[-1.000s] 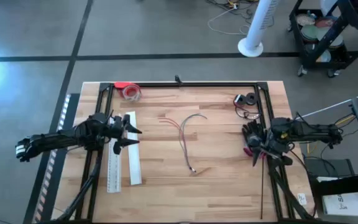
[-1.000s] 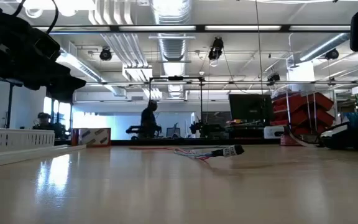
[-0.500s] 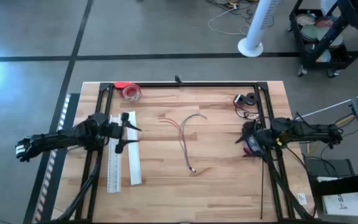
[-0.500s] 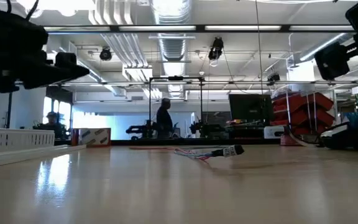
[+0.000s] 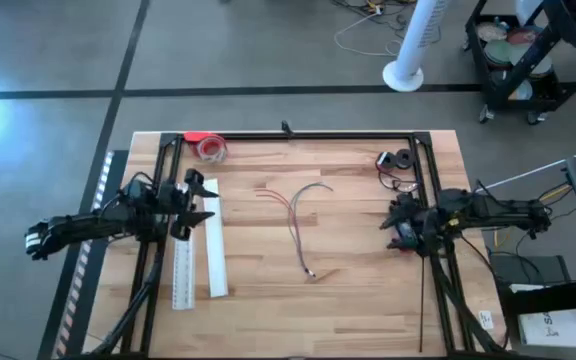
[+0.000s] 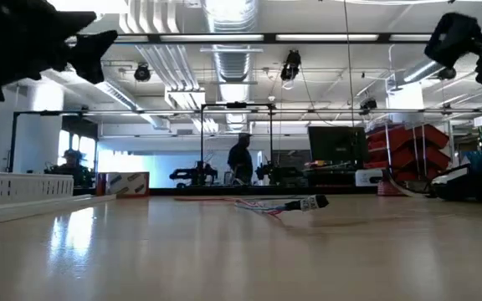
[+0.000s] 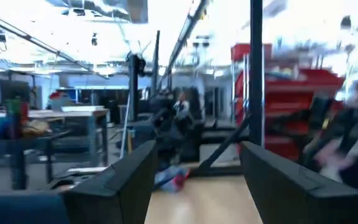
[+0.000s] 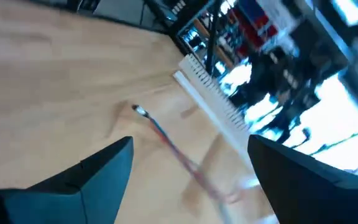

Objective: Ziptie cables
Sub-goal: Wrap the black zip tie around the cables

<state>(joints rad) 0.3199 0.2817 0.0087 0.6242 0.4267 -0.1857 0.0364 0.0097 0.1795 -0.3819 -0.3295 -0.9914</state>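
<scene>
The cables (image 5: 303, 220) lie loose on the table (image 5: 348, 290), well apart from and between the left gripper (image 5: 196, 195), which hangs over the white strips (image 5: 211, 240), and the right gripper (image 5: 393, 222). Each wrist view shows its own fingers (image 7: 117, 183) spread wide with nothing between them (the overhead view cannot settle this). The low view shows a person (image 6: 241, 159) in the room beyond, and the connector end (image 6: 312, 201) resting on the wood.

Cables (image 5: 303, 215) reddish-pink with pale grey strands, on a light tan wood-grain table (image 5: 348, 290) with a black frame. Two white strips (image 5: 200, 262) near the table's left edge; red tape roll (image 5: 208, 146) at the far-left corner. Both arms black.
</scene>
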